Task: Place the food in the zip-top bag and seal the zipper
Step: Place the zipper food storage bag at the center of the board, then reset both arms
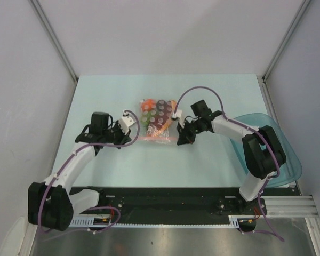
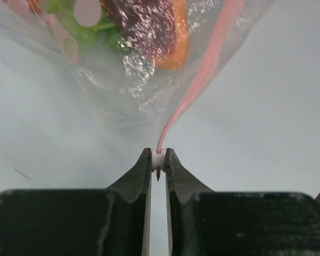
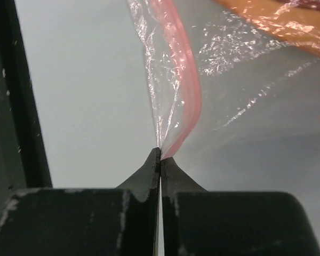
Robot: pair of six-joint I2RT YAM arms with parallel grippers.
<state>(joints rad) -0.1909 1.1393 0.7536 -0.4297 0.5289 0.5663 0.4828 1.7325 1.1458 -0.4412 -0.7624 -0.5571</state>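
Two black two-finger hands pinch opposite ends of one bag's mouth. The crinkly clear plastic zip-top bag [image 1: 157, 122] is near the middle of the pale blue-green worktop [image 1: 106, 96], its mouth edge held up off the surface. Its narrow pink-red zipper strip [image 1: 158, 138] runs along the edge nearest the arm bases. The left hand [image 2: 158, 154] is at the strip's left end, its jaws nearly together and clamped on a small white piece [image 2: 158, 160] at the very tip of the strip. From there the strip runs away up and to the right in the wrist view. The right hand [image 3: 160, 153] is at the other end, its jaws fully closed on the thin plastic edge and the strip's tip, with wrinkled film rising from the pinch. Inside the bag the small toy foods [image 1: 156, 111] are bunched toward the far end. A big orange slice with a dark-red face [image 2: 149, 24] and a green grape bunch [image 2: 93, 29] show through the plastic in the left wrist view. Whether the strip is pressed shut along its length I cannot tell. A teal translucent plastic bowl [image 1: 290, 154] rests at the right edge of the worktop, well apart from the bag and partly under the right arm.
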